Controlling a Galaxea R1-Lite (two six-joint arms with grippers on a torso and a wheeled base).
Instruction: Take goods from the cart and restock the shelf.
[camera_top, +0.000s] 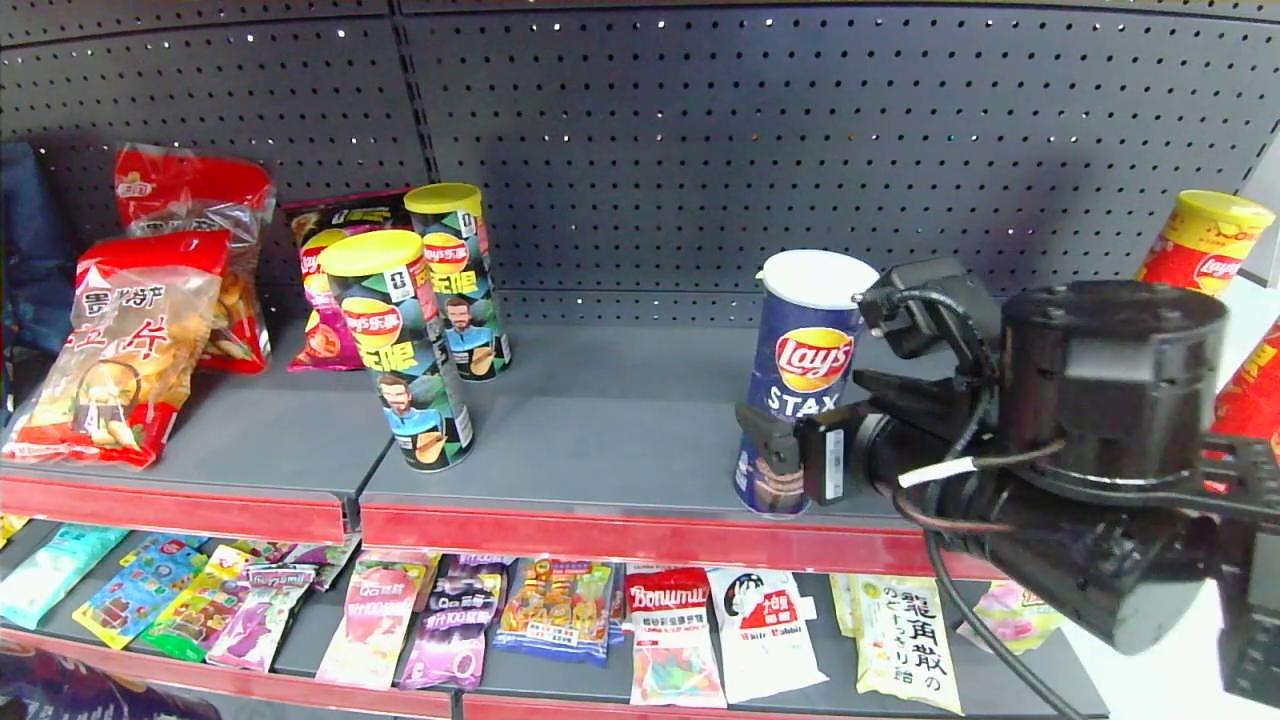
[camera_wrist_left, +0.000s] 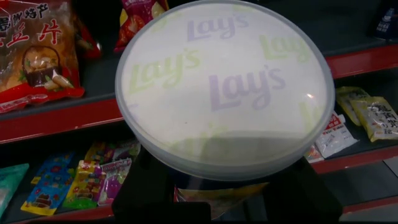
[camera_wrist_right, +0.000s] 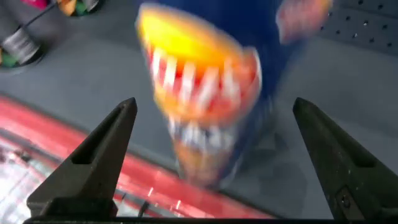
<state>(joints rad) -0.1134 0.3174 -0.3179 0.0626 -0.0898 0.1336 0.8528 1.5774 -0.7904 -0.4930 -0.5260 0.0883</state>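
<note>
Head view, blue can (camera_top: 805, 370): upright on the upper shelf (camera_top: 600, 430), close to its red front lip (camera_top: 640, 535), well apart from the yellow-lidded cans (camera_top: 400, 340).
Head view, right gripper (camera_top: 790, 445): level with the can's lower half.
Right wrist view, right gripper (camera_wrist_right: 214, 102): fingers spread wide, the blurred blue can (camera_wrist_right: 205, 118) between them, apparently untouched.
Left wrist view, second can (camera_wrist_left: 224, 87): clear-lidded, pinched below the lid by the left gripper (camera_wrist_left: 217, 199), held off from the shelves.
Step in hand: probably letting go of the blue can.
Doing it well: back straight out, no sideways swing — a tall can this near the lip should tip easily.
</note>
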